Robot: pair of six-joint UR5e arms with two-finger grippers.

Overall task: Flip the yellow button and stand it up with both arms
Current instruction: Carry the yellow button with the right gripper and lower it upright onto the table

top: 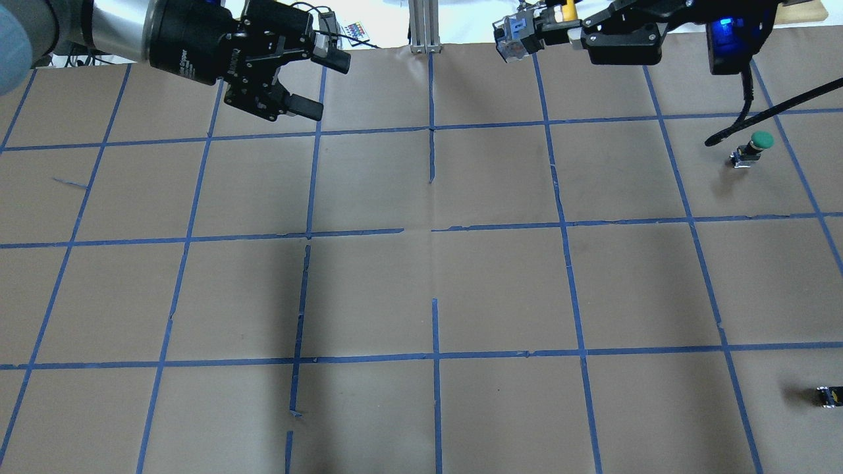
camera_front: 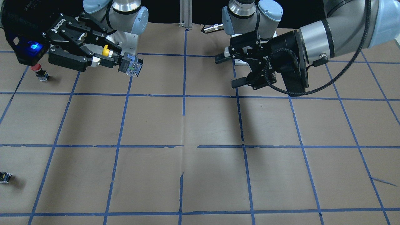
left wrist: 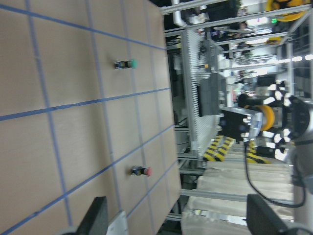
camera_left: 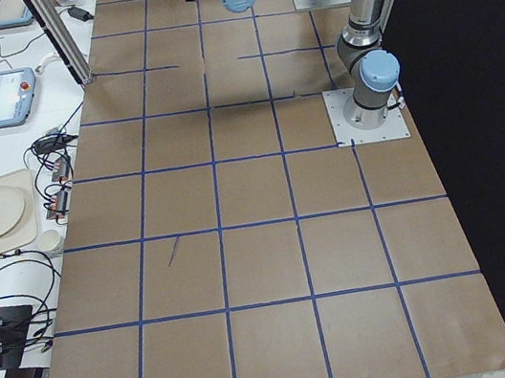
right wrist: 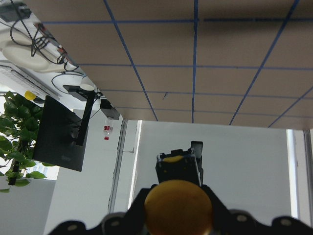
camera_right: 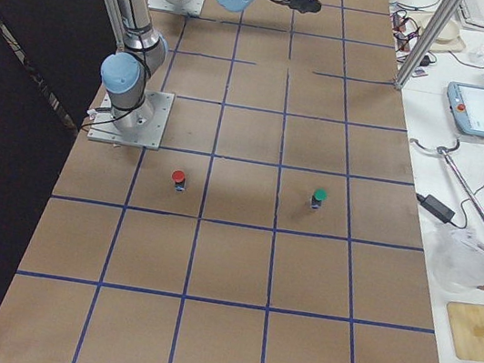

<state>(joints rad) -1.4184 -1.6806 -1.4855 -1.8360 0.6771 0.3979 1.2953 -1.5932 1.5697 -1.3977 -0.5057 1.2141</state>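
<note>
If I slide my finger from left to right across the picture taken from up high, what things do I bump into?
left gripper, open and empty → yellow button, up in the air → right gripper that holds it → green-capped button, standing on the table → red button, its cap cut off by the right edge

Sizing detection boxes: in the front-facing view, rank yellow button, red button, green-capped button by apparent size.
1. yellow button, held aloft in the right gripper, nearer the camera, so its lead over red is unsure.
2. red button.
3. green-capped button, its cap cut off by the picture's edge, clearly smallest.
</note>
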